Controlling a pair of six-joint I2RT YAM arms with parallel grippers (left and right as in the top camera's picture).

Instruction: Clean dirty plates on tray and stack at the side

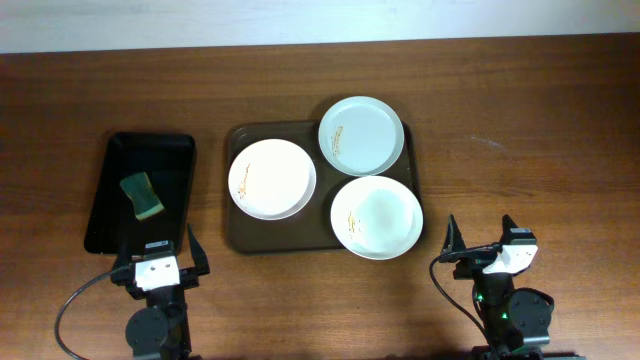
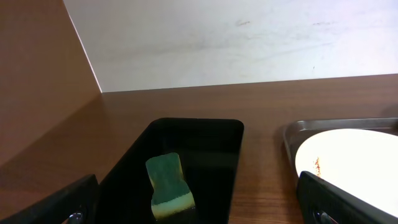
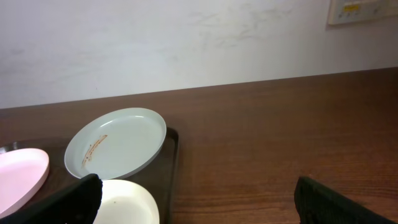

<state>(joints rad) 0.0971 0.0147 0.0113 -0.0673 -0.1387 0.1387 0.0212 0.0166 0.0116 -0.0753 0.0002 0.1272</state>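
Observation:
Three white plates lie on the dark brown tray (image 1: 240,240). The left plate (image 1: 272,179) has a thin brown smear and shows in the left wrist view (image 2: 354,162). The faintly bluish plate (image 1: 361,135) sits at the back right and shows in the right wrist view (image 3: 116,150). The front right plate (image 1: 376,217) shows at the lower left of the right wrist view (image 3: 127,202). My left gripper (image 1: 160,250) is open and empty, near the table's front edge, in front of the black tray. My right gripper (image 1: 482,238) is open and empty, right of the brown tray.
A smaller glossy black tray (image 1: 110,190) stands left of the brown tray and holds a green and yellow sponge (image 1: 142,195), which also shows in the left wrist view (image 2: 168,186). A white wall runs along the table's far edge.

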